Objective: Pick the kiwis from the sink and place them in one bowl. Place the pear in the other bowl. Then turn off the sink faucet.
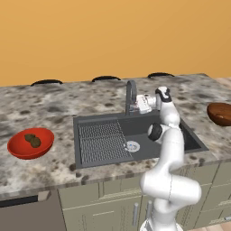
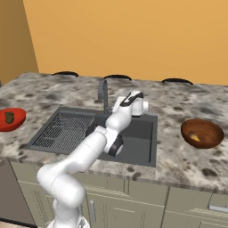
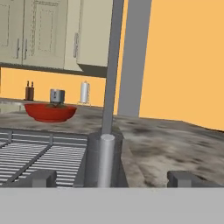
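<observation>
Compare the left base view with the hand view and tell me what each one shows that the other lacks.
Left base view alone: the brown bowl, the sink's drain.

Hand view alone: wall cabinets and a knife block beyond the bowl.

Both: the faucet, wire rack, red bowl with the kiwis, speckled counter.

A speckled grey stone counter [image 1: 54, 101] runs before an orange wall [image 1: 113, 36]. Pale cabinets [image 2: 187, 207] stand below it. Far left, a knife block [image 3: 29, 92], a toaster [image 3: 57, 95] and a paper towel roll [image 3: 85, 92] stand.
</observation>
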Tool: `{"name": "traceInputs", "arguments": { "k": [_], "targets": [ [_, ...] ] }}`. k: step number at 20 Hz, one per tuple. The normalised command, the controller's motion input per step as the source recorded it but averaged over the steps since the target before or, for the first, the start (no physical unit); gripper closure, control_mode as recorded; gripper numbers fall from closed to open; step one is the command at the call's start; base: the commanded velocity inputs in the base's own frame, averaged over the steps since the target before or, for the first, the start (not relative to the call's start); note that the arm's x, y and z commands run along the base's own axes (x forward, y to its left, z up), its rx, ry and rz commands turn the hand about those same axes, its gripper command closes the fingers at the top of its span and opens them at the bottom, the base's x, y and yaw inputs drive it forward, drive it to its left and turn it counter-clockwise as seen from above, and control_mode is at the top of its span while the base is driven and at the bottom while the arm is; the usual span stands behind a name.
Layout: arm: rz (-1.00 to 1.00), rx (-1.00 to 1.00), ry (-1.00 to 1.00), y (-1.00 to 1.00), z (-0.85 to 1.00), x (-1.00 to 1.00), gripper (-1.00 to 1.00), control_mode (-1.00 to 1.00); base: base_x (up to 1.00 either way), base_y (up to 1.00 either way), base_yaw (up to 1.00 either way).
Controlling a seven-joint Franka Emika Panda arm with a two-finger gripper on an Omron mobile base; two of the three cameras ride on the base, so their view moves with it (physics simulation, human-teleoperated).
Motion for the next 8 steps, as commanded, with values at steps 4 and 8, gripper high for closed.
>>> {"name": "traceInputs", "arguments": {
  "k": [4, 8],
  "targets": [
    [0.04, 0.00, 0.00, 0.51, 0.03, 0.00, -1.00, -1.00, 0.00, 0.00, 0.00],
    [0.04, 0.00, 0.00, 0.47, 0.00, 0.00, -1.00, -1.00, 0.00, 0.00, 0.00]
  ]
}}
